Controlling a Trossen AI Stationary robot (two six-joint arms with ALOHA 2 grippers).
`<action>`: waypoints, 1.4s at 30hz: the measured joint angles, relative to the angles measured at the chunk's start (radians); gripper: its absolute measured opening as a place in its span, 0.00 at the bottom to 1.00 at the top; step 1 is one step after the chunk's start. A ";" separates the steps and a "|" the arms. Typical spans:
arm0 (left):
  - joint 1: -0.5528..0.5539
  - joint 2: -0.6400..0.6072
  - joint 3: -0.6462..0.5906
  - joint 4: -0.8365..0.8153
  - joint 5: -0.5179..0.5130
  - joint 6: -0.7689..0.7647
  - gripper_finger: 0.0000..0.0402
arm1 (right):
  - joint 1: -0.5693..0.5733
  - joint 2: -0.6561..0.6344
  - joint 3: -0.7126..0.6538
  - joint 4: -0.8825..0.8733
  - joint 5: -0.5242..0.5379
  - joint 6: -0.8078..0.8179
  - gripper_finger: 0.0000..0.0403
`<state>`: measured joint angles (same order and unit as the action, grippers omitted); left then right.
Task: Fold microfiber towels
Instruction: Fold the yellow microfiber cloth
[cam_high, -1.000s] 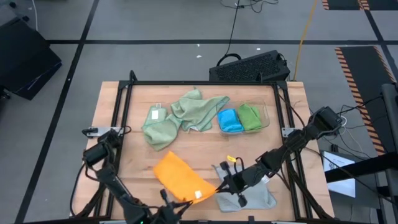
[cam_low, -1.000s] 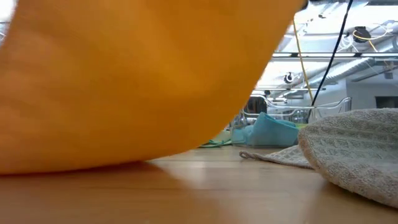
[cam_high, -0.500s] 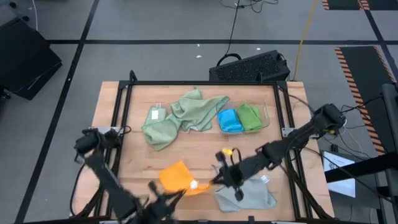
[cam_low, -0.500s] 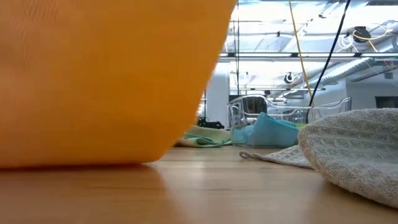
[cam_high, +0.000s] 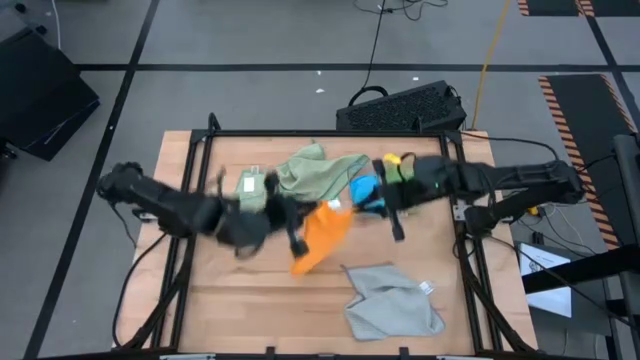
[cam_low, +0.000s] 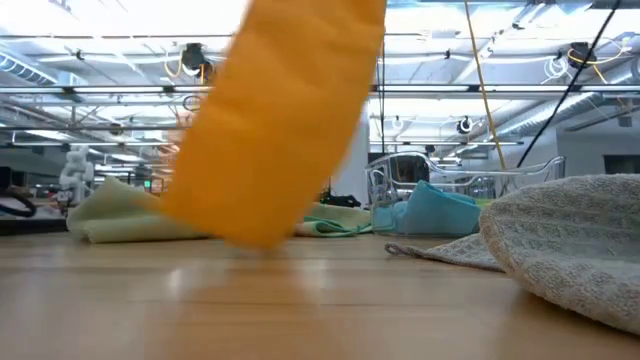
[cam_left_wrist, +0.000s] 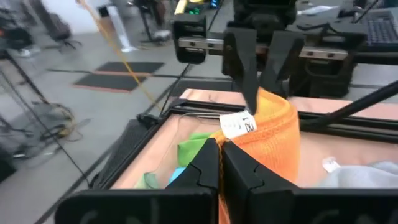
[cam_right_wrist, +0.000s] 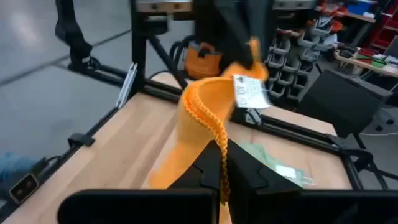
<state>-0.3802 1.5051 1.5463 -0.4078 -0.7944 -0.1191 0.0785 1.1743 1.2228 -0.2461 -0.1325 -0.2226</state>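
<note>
Orange towel (cam_high: 318, 238) hangs lengthwise | left claw (cam_left_wrist: 219, 157), right claw (cam_right_wrist: 221, 163) clamp it

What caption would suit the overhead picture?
Both grippers, left and right, lift the orange towel between them above the table.

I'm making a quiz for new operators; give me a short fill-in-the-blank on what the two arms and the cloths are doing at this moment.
1. Both grippers are shut on the ____ microfiber towel, lifted above the wooden table.
2. The light grey microfiber towel lies on the table, touched by ____ gripper.
3. The bright blue microfiber towel sits in the clear plastic ____.
4. The left gripper and right gripper hold the same towel's ____.

Missing words: orange; neither; tray; edge
</note>
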 joint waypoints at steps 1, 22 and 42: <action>0.046 -0.016 0.000 -0.014 0.055 0.009 0.02 | -0.035 -0.003 0.000 0.001 -0.026 0.001 0.00; 0.040 0.094 0.000 -0.315 0.337 -0.399 0.02 | -0.062 -0.006 -0.158 -0.028 -0.291 0.206 0.01; -0.017 -0.018 -0.001 -0.090 -0.085 -0.023 0.02 | -0.078 -0.021 -0.069 0.174 -0.238 0.183 0.01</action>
<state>-0.3973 1.4868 1.5452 -0.4975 -0.8791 -0.1417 0.0010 1.1538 1.1535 -0.0724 -0.3706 -0.0398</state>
